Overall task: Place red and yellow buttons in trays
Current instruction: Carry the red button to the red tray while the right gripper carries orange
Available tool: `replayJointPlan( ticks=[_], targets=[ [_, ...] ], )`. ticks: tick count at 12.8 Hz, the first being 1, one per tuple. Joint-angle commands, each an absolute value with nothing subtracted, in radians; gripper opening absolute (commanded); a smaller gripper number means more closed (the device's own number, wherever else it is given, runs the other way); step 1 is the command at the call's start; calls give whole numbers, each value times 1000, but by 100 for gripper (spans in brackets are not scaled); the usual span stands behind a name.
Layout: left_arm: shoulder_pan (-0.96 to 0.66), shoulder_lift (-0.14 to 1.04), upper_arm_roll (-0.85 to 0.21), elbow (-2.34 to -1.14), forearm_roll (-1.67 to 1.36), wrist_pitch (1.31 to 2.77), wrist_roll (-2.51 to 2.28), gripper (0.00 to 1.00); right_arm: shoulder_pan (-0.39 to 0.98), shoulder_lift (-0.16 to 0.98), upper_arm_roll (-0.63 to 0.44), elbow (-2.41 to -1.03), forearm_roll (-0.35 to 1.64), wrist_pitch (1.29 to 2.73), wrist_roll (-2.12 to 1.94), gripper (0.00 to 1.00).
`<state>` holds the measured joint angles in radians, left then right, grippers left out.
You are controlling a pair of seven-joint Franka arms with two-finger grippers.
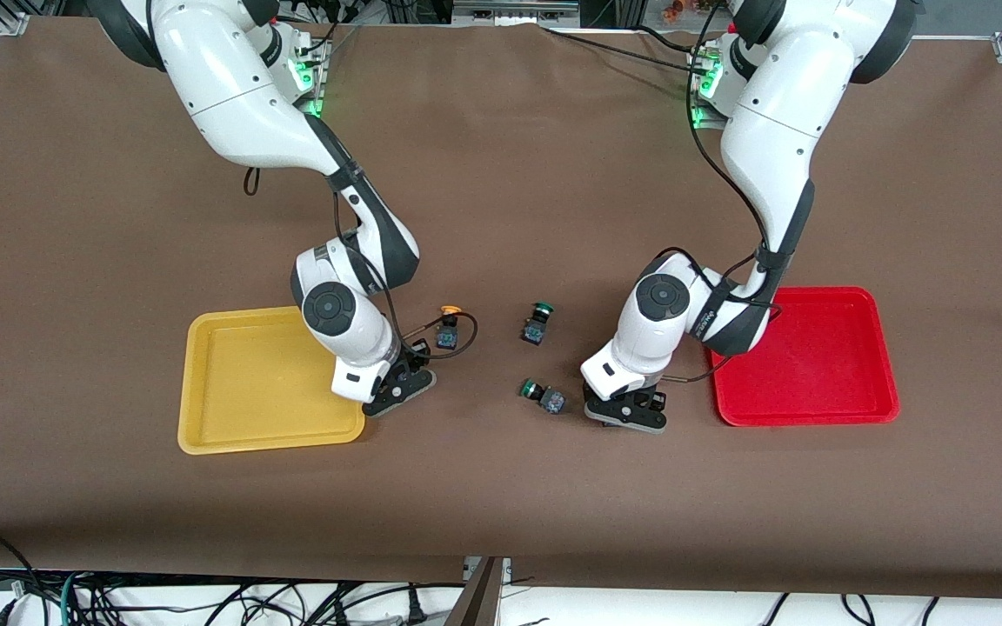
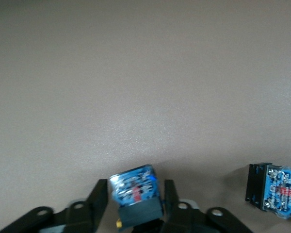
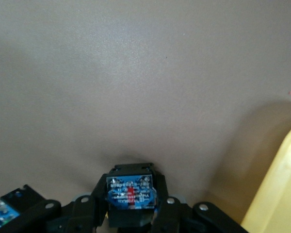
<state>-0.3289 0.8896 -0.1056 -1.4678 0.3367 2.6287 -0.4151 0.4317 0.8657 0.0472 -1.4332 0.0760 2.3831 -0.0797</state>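
Observation:
The yellow tray [image 1: 270, 382] lies toward the right arm's end and the red tray [image 1: 805, 356] toward the left arm's end; both hold nothing. My right gripper [image 1: 397, 393] is low beside the yellow tray, shut on a black switch with a blue underside [image 3: 131, 191]. Its cap is hidden. My left gripper [image 1: 627, 416] is low beside the red tray, its fingers [image 2: 99, 204] closing on another blue-bottomed switch [image 2: 135, 187], which is tilted with its cap hidden. A yellow-capped button [image 1: 449, 326] lies beside the right gripper. No red cap shows.
Two green-capped switches sit between the grippers: both on their sides, one close to the left gripper. A switch [image 2: 276, 189] shows at the edge of the left wrist view. The yellow tray's rim [image 3: 281, 194] is close to the right gripper.

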Motion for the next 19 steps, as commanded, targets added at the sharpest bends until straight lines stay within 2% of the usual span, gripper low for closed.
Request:
replayJointPlan(
  ticks=[1, 2, 5, 8, 10, 11, 12, 13, 15, 16, 17, 18, 19],
  targets=[
    [-319, 888, -100, -1439, 368, 2626, -428, 6, 413, 815, 55, -1425, 121, 2280, -94, 0],
    [-305, 856, -100, -1443, 370, 2609, -425, 0, 405, 795, 52, -1407, 121, 2216, -94, 0],
    [-223, 729, -110, -1439, 354, 2375, -260, 0, 342, 762, 48, -1307, 100, 2027, -168, 0],
    [-141, 641, -120, -1447, 353, 2119, 68, 0, 261, 779, 11, -1313, 61, 2046, -343, 0],
    [-132, 621, -115, -1483, 357, 1958, 100, 0, 204, 801, 11, -1334, 58, 2086, -373, 22],
    [-118, 589, -115, -1564, 357, 1963, 66, 0, 189, 810, 11, -1339, 60, 2098, -373, 49],
    [-104, 565, -115, -1636, 359, 1998, 25, 0, 169, 813, 11, -1342, 67, 2098, -370, 88],
    [-82, 536, -115, -1735, 362, 2072, 0, 0, 164, 808, 12, -1341, 74, 2092, -361, 99],
    [-19, 503, -112, -1912, 365, 2330, -14, 5, 193, 792, 20, -1335, 77, 2085, -301, 99],
    [9, 503, -115, -1943, 367, 2397, -14, 17, 219, 785, 21, -1335, 75, 2071, -210, 99],
    [11, 508, -115, -1944, 367, 2402, -15, 74, 250, 779, 23, -1333, 75, 2053, -122, 99],
    [11, 505, -117, -1939, 367, 2402, -14, 100, 283, 772, 25, -1333, 77, 2043, -32, 99],
    [9, 494, -120, -1930, 365, 2399, -14, 100, 320, 772, 34, -1335, 78, 2043, 77, 99]
  ],
)
